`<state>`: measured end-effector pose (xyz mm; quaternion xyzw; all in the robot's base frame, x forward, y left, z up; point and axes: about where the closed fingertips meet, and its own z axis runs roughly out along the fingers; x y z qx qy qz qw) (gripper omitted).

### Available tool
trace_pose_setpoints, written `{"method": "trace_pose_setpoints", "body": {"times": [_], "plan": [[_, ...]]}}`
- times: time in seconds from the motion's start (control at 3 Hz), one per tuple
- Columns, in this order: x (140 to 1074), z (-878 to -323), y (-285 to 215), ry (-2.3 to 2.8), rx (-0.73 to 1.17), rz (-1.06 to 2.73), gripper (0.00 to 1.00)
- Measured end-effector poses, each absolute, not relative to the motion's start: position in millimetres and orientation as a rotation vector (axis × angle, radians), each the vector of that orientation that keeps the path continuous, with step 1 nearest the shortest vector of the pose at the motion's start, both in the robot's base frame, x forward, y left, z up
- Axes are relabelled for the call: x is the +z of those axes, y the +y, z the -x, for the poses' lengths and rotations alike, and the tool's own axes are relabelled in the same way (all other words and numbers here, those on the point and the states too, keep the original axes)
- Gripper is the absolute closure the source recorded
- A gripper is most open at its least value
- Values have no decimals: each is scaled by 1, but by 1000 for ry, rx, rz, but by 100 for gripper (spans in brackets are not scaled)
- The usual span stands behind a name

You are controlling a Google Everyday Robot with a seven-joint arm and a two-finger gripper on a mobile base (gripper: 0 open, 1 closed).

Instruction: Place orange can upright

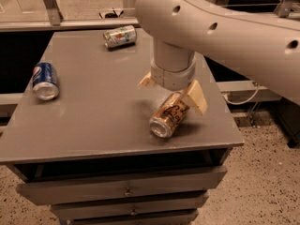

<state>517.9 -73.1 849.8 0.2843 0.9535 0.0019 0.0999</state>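
Aluminium in the orange can [168,115], lying on its side near the right front edge of the desk [93,125], should be light, slick and easily dented, so I'd close my hand [171,97], spread wide over its far end and possibly touching it, gently across the mid-body.

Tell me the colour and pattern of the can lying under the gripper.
Orange-gold with dark swirly markings, silver end; the orange can lies below the gripper, camera view.
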Motion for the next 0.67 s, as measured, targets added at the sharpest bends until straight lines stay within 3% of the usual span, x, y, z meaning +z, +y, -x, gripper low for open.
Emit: {"method": "trace_pose_setpoints", "body": {"times": [0.33, 0.67], "plan": [[843, -515, -67, 2827, 35, -872, 33], [841, -513, -66, 2828, 45, -881, 56]]}}
